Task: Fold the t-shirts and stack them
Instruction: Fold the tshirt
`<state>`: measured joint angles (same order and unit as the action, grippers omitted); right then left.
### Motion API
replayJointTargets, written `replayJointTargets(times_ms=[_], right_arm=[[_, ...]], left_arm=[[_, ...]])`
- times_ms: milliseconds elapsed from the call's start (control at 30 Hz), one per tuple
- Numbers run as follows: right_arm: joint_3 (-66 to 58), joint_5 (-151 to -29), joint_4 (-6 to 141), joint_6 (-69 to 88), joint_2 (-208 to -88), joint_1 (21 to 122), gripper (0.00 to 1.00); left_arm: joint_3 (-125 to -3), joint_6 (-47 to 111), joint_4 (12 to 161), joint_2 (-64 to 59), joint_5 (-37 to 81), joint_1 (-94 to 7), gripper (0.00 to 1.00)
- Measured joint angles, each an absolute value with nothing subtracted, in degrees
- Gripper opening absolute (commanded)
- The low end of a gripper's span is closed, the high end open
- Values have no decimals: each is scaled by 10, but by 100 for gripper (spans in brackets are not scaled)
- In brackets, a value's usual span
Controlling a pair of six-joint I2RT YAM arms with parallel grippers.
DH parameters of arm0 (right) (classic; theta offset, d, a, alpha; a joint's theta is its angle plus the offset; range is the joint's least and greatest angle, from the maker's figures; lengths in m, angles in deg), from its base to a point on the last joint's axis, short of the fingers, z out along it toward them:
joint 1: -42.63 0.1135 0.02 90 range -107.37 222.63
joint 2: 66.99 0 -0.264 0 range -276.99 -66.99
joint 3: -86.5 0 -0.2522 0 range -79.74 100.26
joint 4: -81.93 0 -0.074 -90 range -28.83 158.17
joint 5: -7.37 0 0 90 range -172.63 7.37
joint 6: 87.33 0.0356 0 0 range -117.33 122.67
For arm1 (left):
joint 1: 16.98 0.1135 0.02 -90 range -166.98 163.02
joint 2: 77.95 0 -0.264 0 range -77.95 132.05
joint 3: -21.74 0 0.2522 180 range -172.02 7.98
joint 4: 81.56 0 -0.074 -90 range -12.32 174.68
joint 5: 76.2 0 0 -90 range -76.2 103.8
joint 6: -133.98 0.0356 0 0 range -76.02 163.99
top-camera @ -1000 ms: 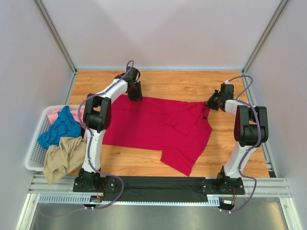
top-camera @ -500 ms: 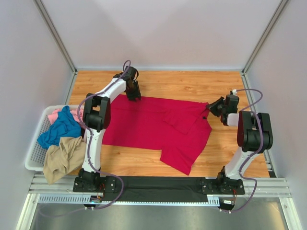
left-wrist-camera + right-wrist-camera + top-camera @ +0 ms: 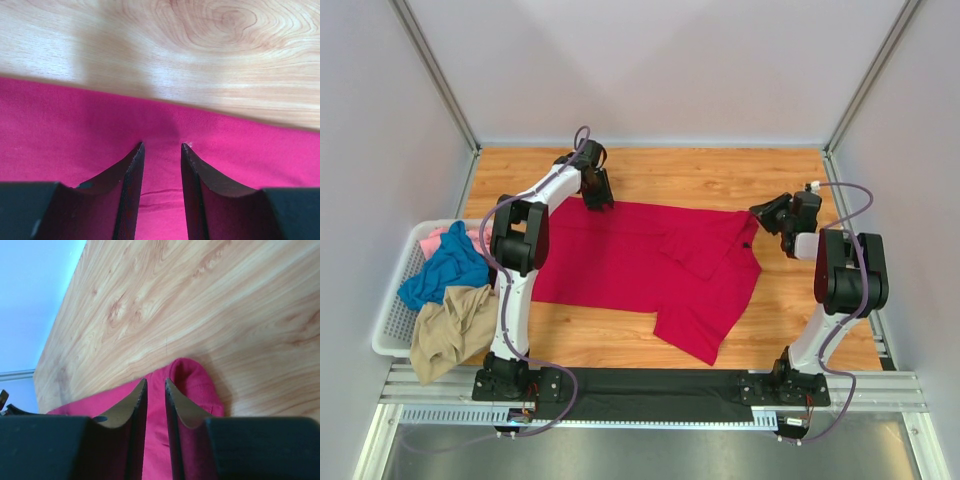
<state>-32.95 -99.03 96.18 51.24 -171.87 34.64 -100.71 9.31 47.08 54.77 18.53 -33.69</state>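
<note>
Tension matters most, I judge: the crimson t-shirt (image 3: 640, 265) lies spread on the tabletop (image 3: 720, 175) with its right part doubled over, so its far edge wants pulling level before any fold. The left arm (image 3: 545, 195) reaches far forward, jaws spread over the far hem. The right arm (image 3: 845, 265) is bent tight, jaws barely parted around the far right corner; whether they grip it, I cannot tell.

Teal t-shirt (image 3: 445, 268) hides most of pink t-shirt (image 3: 433, 237).
</note>
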Motion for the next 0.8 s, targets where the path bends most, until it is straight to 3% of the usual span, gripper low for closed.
replayJointTargets(times_ms=[333,633,733,767,800], right_arm=[[-233,-967,807,470,-1721,346,29],[-182,-983,757,455,-1793,346,33],[-163,-986,733,449,-1799,346,22],[-151,-982,717,445,-1802,346,10],[-140,-978,701,440,-1805,346,5]], left_arm=[[-1007,93,471,548,189,-336,43],[-1007,91,471,548,193,-334,43],[-1007,89,471,548,192,-334,43],[-1007,87,471,548,193,-334,43],[-1007,85,471,548,193,-334,43]])
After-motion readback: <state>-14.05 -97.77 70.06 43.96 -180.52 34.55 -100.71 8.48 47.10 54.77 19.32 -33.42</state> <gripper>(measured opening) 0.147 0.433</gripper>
